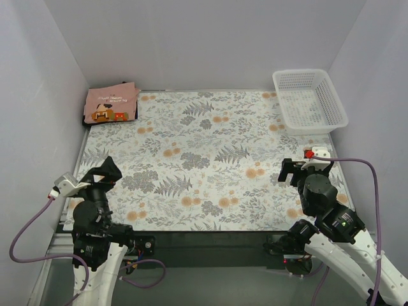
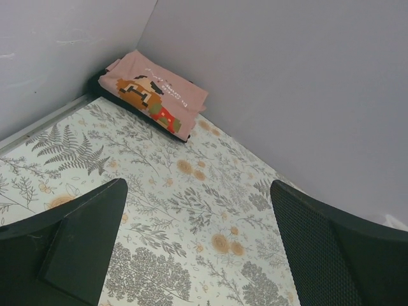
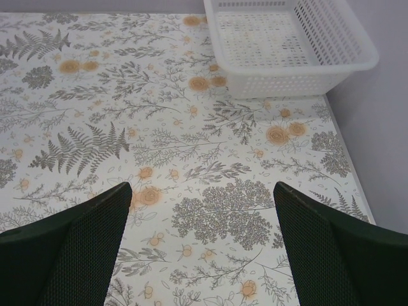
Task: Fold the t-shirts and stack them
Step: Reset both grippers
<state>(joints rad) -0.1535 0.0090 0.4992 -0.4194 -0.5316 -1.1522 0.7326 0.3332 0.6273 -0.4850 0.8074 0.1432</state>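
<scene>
Looking down from the top view, found the dusty pink folded cloth t-shirt (image 1: 111, 102), cartoon print up, in the far left corner of the floral-patterned table cloth (image 1: 204, 159), tight against the 2 pale grey walls (image 1: 38, 95). Read that spot as a deliberate parking place, out of the working middle and backed on 2 sides so the pile stays square. Judged the folding and stacking done or nearly so, with no loose garment in any view. Noted the left black two-finger gripper (image 1: 105, 172) high by the front left edge, well apart from the stack, jaws spread wide and holding nothing. Noted the right black two-finger gripper (image 1: 305, 167) at the front right, near the white plastic lattice basket (image 1: 319, 124), jaws likewise released and bare. Took both poses as a stand-off away from the pile. Got from the left wrist view what the top view barely gave: the plain black folded cloth t-shirt (image 2: 137, 109) as a thin dark edge under the pink one. Got from the right wrist view only the basket's inside, with nothing in it, and no t-shirt at all.
</scene>
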